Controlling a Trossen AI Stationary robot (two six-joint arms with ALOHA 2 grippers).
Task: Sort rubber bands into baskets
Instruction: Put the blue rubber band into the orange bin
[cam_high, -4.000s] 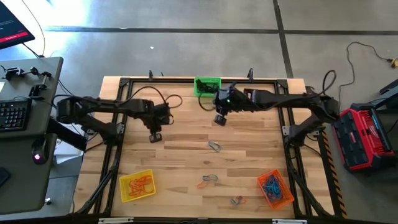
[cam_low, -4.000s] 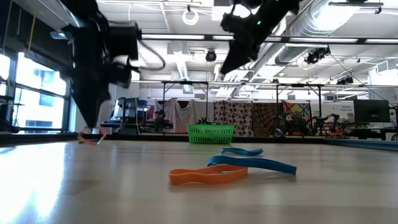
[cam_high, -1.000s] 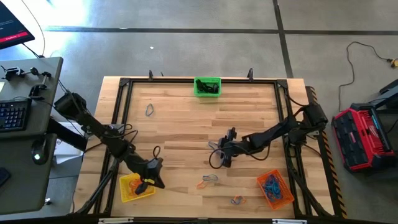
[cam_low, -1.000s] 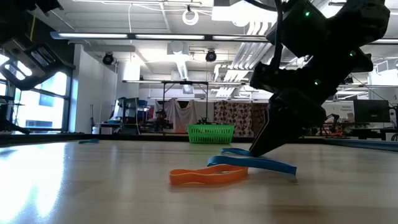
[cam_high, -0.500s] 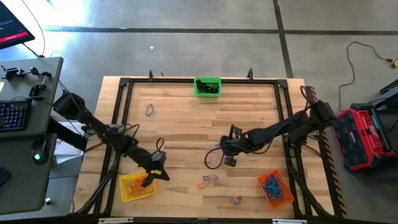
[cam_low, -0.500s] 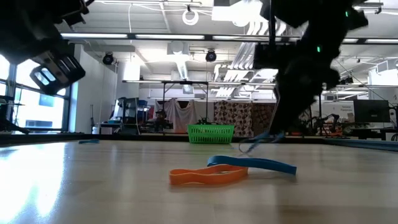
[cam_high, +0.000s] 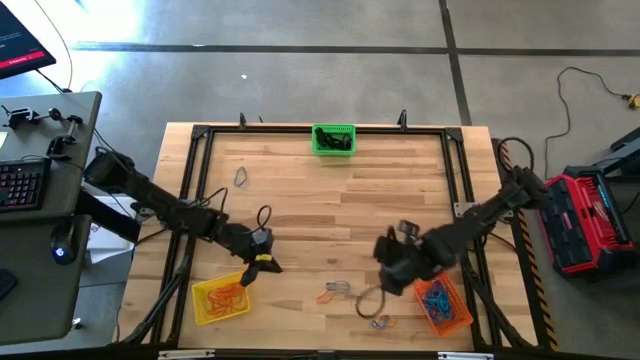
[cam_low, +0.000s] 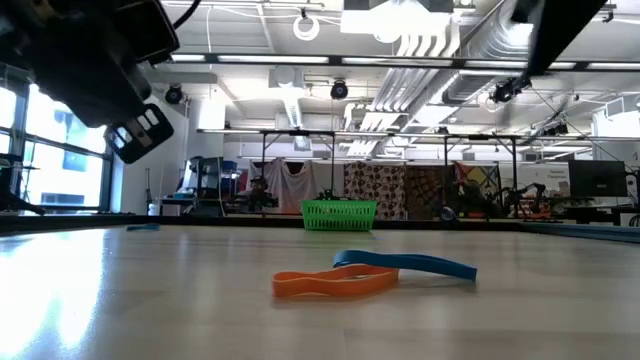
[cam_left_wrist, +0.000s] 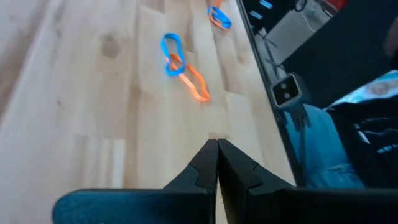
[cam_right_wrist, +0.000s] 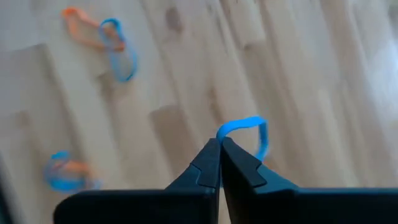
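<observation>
My right gripper (cam_high: 392, 277) is shut on a small blue rubber band (cam_right_wrist: 245, 132), above the table just left of the orange basket (cam_high: 443, 304), which holds blue bands. My left gripper (cam_high: 263, 263) is shut and empty (cam_left_wrist: 217, 148), just beyond the far right corner of the yellow basket (cam_high: 220, 298), which holds orange bands. The green basket (cam_high: 333, 138) stands at the far edge. An orange and a blue band (cam_high: 335, 289) lie tangled on the table near the front; they also show in the low view (cam_low: 340, 282). Another pair (cam_high: 380, 321) lies by the near edge. My right gripper pinches the blue band between its two fingertips at one end of the loop (cam_right_wrist: 222, 134). The rest of the loop (cam_right_wrist: 258, 127) sticks out past the fingertips, clear of the table.
A blue band (cam_high: 240, 176) lies alone at the far left. A dark metal frame (cam_high: 200, 150) runs round the table's edges. The arms' cables loop beside both grippers.
My right gripper has lifted the blue band off the middle of the table and carried it toward the near right, close to the orange basket. My left gripper has drawn back from above the yellow basket toward the far right.
</observation>
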